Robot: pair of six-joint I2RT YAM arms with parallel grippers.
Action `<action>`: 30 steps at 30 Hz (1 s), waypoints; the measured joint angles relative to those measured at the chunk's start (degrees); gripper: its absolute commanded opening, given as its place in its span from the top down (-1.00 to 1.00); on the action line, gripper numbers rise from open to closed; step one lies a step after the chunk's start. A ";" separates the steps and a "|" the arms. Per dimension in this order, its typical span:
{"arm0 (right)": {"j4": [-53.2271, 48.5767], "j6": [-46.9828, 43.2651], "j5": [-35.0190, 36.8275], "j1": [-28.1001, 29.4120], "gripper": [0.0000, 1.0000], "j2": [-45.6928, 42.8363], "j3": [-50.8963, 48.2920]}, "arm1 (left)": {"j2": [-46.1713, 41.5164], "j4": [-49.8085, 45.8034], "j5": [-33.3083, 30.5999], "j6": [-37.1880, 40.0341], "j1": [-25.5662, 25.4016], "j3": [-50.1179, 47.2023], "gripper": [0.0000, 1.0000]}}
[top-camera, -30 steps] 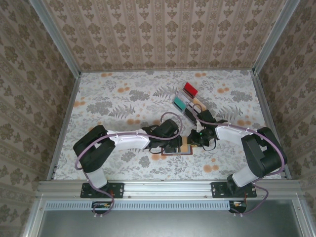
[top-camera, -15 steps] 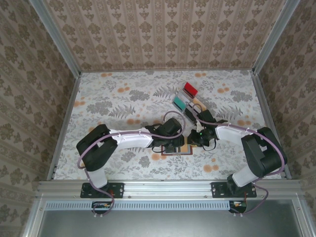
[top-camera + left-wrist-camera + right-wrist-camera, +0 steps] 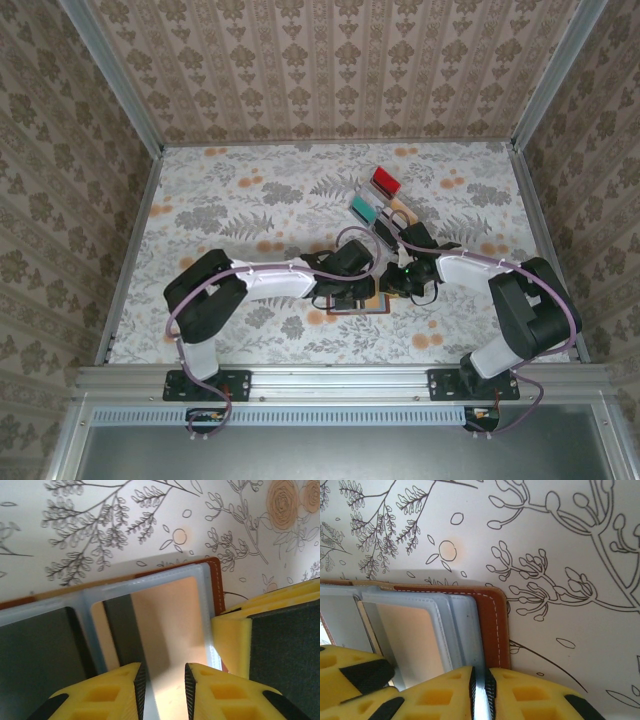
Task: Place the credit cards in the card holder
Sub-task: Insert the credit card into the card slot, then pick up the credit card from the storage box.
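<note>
The card holder lies open on the surface between both arms. Right jaws pinch its clear plastic edge, and should pin it steady. Left jaws stand narrowly apart over a pale card; whether they grip it I cannot tell. Slide it in squarely.

Left pincer narrowly parted, right pincer pinched.
</note>
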 measured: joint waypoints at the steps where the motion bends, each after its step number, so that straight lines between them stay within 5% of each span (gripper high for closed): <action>1: 0.00 0.00 0.00 0.00 0.61 0.00 0.00 | 0.20 0.22 0.24 0.00 0.00 0.02 0.41; 19: -4.85 0.11 4.57 0.46 0.34 -4.72 1.01 | -9.60 1.73 -6.49 0.02 -0.22 -6.01 0.24; 30: -13.42 -5.01 12.13 0.24 0.34 -11.37 13.18 | -15.28 1.68 -9.94 0.04 1.60 -9.33 0.13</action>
